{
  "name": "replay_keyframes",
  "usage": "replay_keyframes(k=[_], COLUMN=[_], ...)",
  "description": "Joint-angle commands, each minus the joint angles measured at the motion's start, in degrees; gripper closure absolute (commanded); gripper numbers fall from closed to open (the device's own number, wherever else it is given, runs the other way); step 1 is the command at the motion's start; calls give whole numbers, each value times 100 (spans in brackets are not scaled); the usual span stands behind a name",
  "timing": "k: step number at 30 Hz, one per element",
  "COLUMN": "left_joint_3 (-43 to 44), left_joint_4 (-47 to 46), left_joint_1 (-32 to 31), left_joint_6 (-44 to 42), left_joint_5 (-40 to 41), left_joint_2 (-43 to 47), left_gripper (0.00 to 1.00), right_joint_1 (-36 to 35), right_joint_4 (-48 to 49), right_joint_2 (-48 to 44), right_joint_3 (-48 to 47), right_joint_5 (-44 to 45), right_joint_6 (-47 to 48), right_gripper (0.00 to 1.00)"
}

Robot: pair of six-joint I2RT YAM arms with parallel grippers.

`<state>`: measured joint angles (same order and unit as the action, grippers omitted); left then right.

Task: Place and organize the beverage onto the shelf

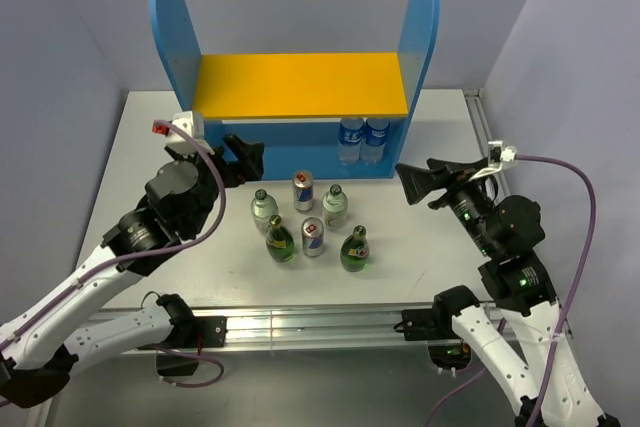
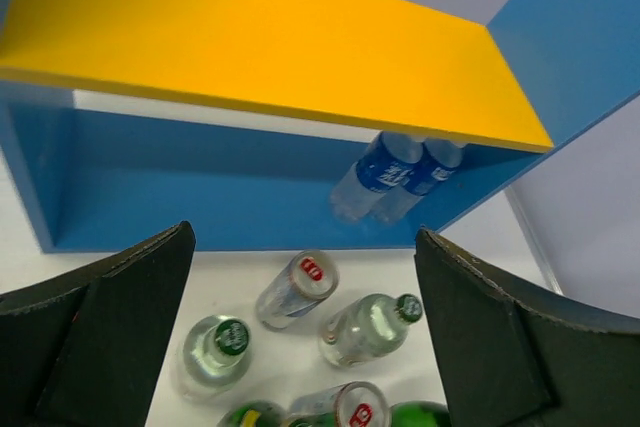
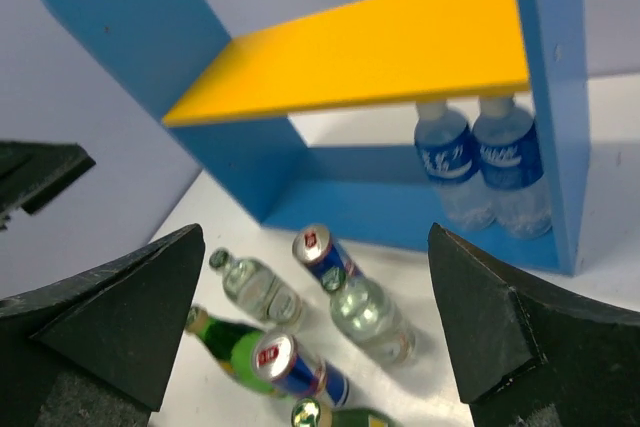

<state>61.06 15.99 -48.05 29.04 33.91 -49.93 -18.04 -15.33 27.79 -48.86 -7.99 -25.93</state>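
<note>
while left gripper and right gripper hover, jaws spread: six drinks clustered on table at 6 o'clock of blue shelf, yellow-orange board; two green bottles, two clear bottles, two silver-blue-red cans.

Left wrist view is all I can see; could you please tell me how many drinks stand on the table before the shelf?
Observer: Six: two clear bottles, two cans and two green bottles in the front row.
Operator: Thank you. Where is the right claw?
Observer: The right claw hovers to the right of that group, near the right panel of the shelf.
Operator: Is it open?
Observer: Yes, its fingers stand wide apart, holding nothing.
</note>
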Motion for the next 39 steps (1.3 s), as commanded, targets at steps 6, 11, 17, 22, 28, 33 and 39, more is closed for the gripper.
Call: replay_keyframes(k=[6, 11, 17, 22, 28, 33, 39], left_joint_3=[-436, -788, -1034, -1087, -1254, -1359, -1693], left_joint_4=[711, 608, 308, 344, 282, 265, 80], left_joint_1=[-125, -239, -292, -398, -608, -793, -811], left_joint_6=[268, 497, 419, 419, 410, 445, 524], left_joint_5=[1152, 1487, 1513, 1697, 1917, 2093, 2146], left_joint_2=[361, 537, 616, 713, 853, 888, 1064], left_gripper=[1, 1, 2, 1, 2, 2, 2], right_joint_1=[-629, -1533, -3403, -5532, -6394, -6984, -7002], right_joint_4=[295, -775, -2683, -3564, -3467, -3022, -1475], right_joint_2=[-1003, -890, 682, 1079, 1658, 2273, 2240], right_joint_3=[975, 896, 291, -88, 316, 552, 1264], right_joint_5=[-92, 1586, 5890, 7285, 7592, 7830, 7979], right_joint_6=[-342, -614, -1938, -3303, -4310, -4378, -3710], right_gripper=[0, 0, 0, 0, 0, 0, 0])
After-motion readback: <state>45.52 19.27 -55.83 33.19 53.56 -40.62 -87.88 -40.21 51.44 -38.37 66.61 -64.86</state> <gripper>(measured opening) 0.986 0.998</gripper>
